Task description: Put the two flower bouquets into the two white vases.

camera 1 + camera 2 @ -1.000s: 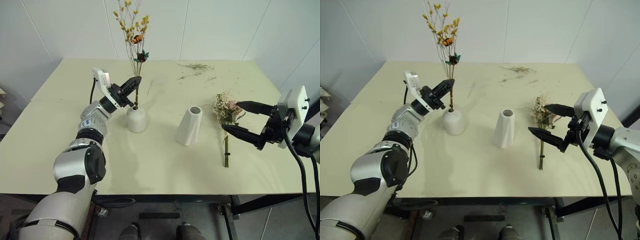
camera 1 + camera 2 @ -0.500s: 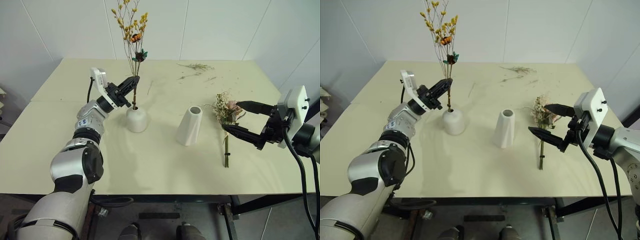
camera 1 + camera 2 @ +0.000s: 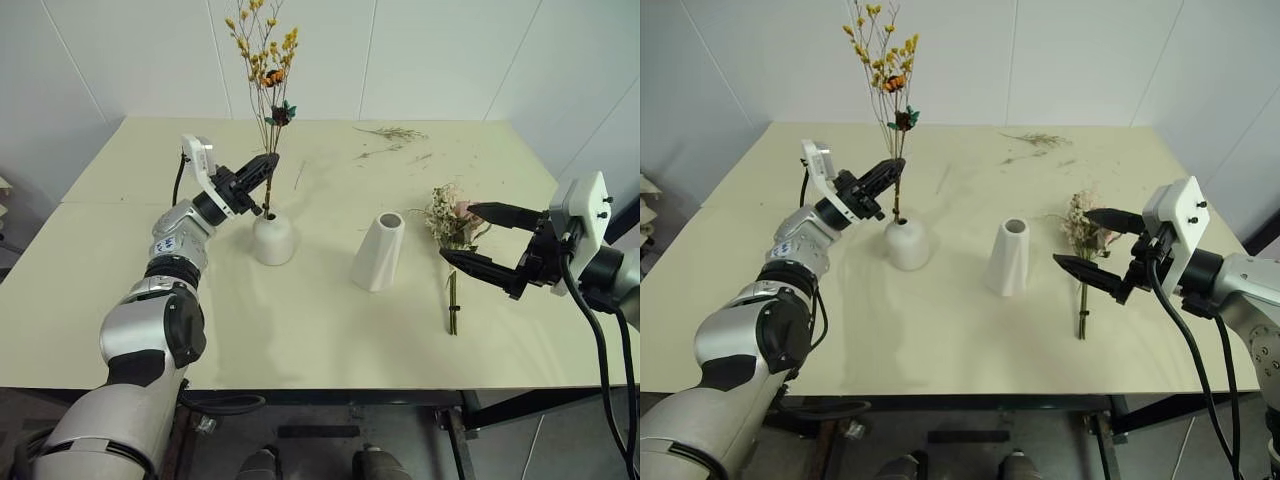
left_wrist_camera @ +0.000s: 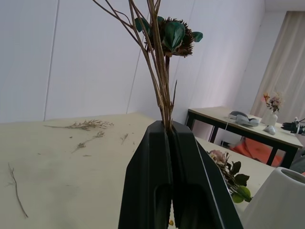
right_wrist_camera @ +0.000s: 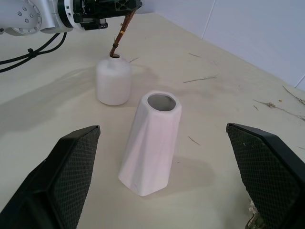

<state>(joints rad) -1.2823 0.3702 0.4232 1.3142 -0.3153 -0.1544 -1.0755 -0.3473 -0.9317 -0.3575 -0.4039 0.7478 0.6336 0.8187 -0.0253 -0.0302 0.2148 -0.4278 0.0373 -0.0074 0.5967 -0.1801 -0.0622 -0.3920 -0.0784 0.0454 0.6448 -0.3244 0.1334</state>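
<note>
The left hand (image 3: 262, 170) pinches the thin yellow-orange blossom sprig (image 3: 266, 60) upright in the short round white vase (image 3: 272, 238), while the right hand (image 3: 482, 243) spreads wide, held higher than the pale dried bunch with a pink rose (image 3: 452, 222) on the tabletop (image 3: 300, 330) (likely readying its grasp).

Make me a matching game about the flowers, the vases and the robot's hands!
Things:
1. yellow sprig
2. pale bunch
3. tall vase
4. right gripper

States:
A. empty
B. open wide
C. lying on the table
D. stems in the round vase, pinched by the left gripper

Pairs: 1-D, 2-C, 3-A, 4-B
</note>
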